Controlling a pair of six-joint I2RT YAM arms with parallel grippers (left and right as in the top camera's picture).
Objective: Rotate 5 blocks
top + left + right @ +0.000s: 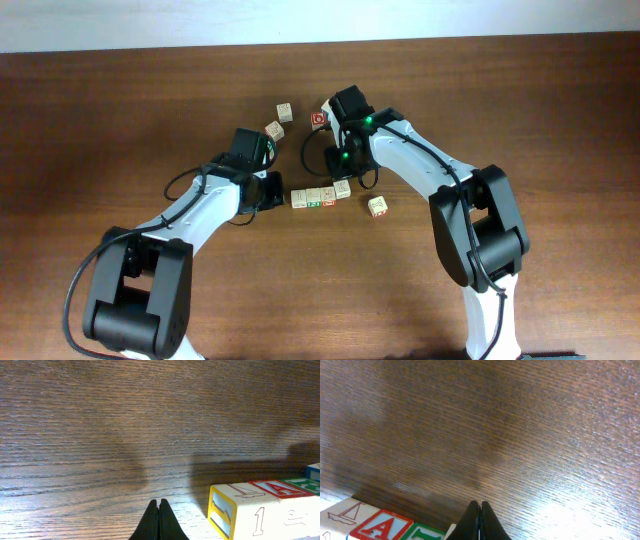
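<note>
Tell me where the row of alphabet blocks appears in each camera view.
Overhead: row of blocks, mid-picture.
Left wrist: bottom right corner, right of the shut left gripper.
Right wrist: bottom left corner, left of the shut right gripper.
Shared landmark: the red A block, seen in both wrist views, too small to read overhead.

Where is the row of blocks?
Overhead view: the row lies mid-table between the left arm and right arm, a lone block just right of it.

Grained, faintly glossy wood table (pixel 100 420), pale wooden blocks (pixel 250 512)
</note>
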